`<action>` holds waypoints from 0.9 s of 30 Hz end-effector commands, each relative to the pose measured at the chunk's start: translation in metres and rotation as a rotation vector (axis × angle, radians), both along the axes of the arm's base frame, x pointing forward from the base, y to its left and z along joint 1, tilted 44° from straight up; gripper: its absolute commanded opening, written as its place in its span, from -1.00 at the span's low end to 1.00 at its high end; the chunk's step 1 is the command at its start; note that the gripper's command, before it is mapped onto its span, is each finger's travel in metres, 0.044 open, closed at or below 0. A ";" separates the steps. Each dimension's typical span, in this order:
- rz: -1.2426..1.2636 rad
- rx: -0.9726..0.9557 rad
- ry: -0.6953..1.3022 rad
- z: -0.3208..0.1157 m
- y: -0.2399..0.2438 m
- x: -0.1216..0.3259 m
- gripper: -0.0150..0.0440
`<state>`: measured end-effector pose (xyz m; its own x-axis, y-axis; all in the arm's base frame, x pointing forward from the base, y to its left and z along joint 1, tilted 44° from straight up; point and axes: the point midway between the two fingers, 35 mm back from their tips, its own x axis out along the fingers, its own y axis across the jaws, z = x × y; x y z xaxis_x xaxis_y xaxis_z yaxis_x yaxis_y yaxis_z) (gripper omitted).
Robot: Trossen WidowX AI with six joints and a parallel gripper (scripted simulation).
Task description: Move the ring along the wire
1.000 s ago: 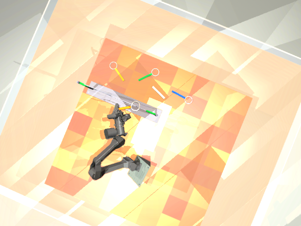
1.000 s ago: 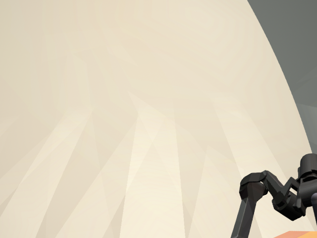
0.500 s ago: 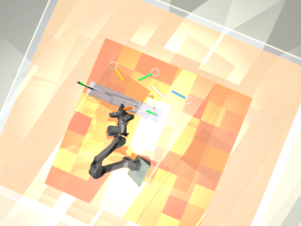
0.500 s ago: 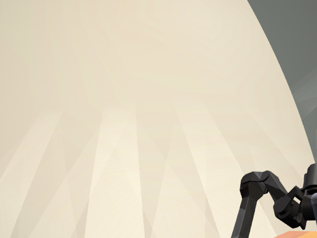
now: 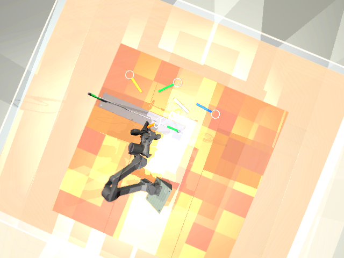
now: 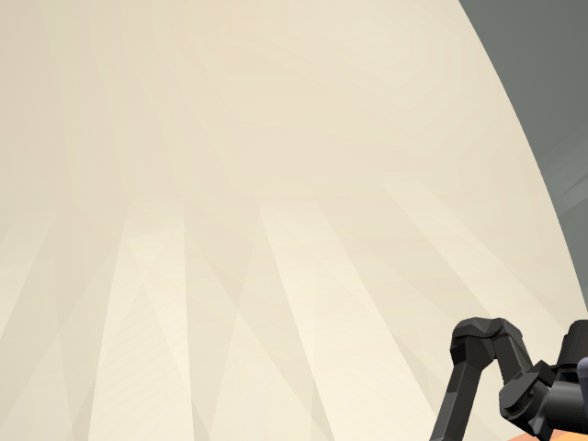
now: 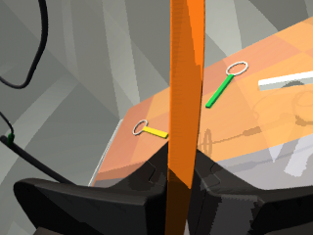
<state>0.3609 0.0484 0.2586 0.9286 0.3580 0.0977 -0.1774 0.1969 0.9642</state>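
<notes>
My gripper (image 5: 147, 126) (image 7: 176, 147) is shut on the orange handle (image 5: 150, 125) (image 7: 186, 88). The white ring (image 5: 160, 121) is at the handle's far end, around or over the wire in the top view, left of the right green part (image 5: 172, 128). Whether it touches the wire cannot be told. The left green part (image 5: 96, 97) (image 7: 11, 138) is by the left post (image 5: 88, 93) (image 7: 39, 164). The wire's dark curve (image 7: 45, 29) shows at upper left in the wrist view, where the ring is out of view. The right post (image 5: 179, 131) stands beside the right green part.
A long base plate (image 5: 116, 110) lies under the wire. Beyond it lie a yellow-handled ring (image 5: 136, 84) (image 7: 156, 132), a green-handled ring (image 5: 165, 87) (image 7: 219, 91), a white bar (image 5: 181, 105) (image 7: 286, 80) and a blue-handled ring (image 5: 203, 107). The exterior view shows only part of the arm (image 6: 463, 393).
</notes>
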 end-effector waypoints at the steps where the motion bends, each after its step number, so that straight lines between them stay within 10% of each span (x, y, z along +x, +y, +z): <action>1: -0.006 -0.097 0.013 -0.017 -0.004 0.001 -1.00; 27: -0.038 -0.516 0.047 -0.081 -0.046 0.003 -1.00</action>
